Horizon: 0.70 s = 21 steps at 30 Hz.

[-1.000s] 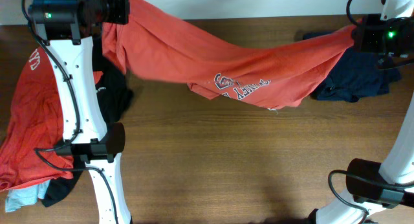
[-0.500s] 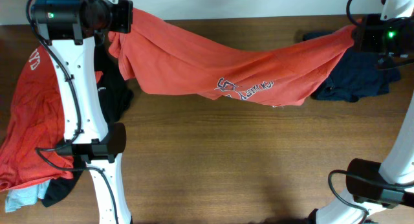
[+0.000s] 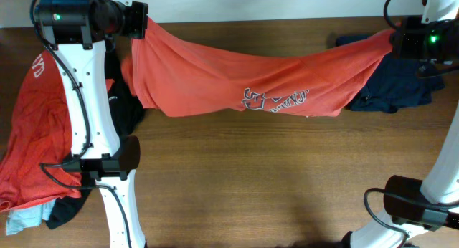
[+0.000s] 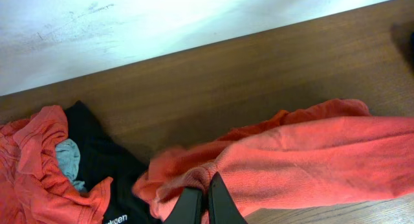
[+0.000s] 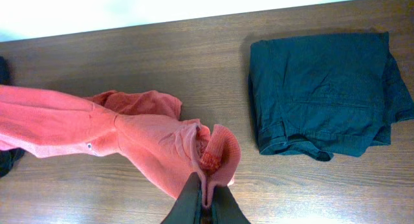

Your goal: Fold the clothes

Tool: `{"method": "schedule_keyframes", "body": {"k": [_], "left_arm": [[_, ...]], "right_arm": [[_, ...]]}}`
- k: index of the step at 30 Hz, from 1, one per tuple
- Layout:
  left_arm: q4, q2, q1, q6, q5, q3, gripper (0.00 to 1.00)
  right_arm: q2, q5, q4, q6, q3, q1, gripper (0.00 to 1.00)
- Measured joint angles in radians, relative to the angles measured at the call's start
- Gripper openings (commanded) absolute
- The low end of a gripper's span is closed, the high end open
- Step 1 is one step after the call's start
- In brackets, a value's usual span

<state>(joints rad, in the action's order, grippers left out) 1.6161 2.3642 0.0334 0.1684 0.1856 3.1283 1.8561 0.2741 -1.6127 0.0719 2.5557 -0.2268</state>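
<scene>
Dark wooden surface runs under a white wall, and your orange-red T-shirt hangs stretched along the far edge, slung between both arms. Your left tool is pinched tight on a bunched fold of the shirt near the far left corner. Your right tool is clamped just as tight on the opposite end, near the far right corner, beside the folded navy piece. The middle sags, with the white chest lettering lowest; whether it touches the wood cannot be told. Expect light, limp cotton that droops and creases wherever it is unsupported. Both grips sit on crumpled wads, so shoulder seams or hem corners would likely serve you better. More garments are heaped at the left edge: another orange-red shirt, a black garment and a pale grey-blue piece.
</scene>
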Motion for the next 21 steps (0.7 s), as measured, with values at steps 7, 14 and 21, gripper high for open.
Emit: {"method": "schedule_keyframes", "body": {"k": [7,14,21], "left_arm": [[-0.003,0.000,0.000,0.000,0.000,0.000,0.00],[-0.068,0.000,-0.001,0.000,-0.017,0.000,0.00],[-0.151,-0.063,-0.042,0.000,-0.026,-0.003,0.00]], "right_arm": [[0.000,0.000,-0.002,0.010,0.000,0.000,0.04],[0.000,0.000,0.043,0.014,0.008,0.000,0.04],[0.003,0.005,0.052,0.014,0.220,-0.043,0.04]]}}
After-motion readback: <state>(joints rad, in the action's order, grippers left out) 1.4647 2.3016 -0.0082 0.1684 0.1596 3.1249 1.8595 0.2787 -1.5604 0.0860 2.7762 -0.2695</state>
